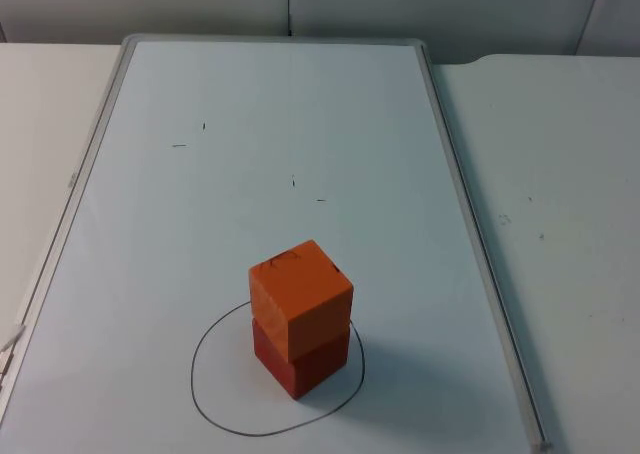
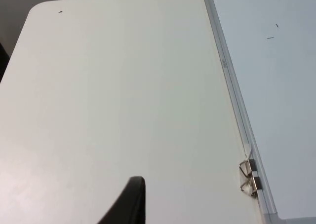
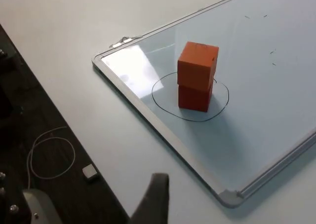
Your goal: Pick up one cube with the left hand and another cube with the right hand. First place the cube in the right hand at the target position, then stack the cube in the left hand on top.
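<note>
Orange cube (image 1: 300,296) on red cube (image 1: 300,362); black-drawn circle (image 1: 215,410); pale whiteboard (image 1: 240,154), grey-framed; white table (image 1: 560,174).

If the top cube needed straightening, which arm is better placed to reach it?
Probably the right. Its wrist view looks straight at the orange cube stacked on the red cube inside the drawn circle. The left wrist view faces bare table beside the whiteboard.

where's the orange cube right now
The orange cube sits stacked on the red cube, inside the drawn circle on the whiteboard.
</note>
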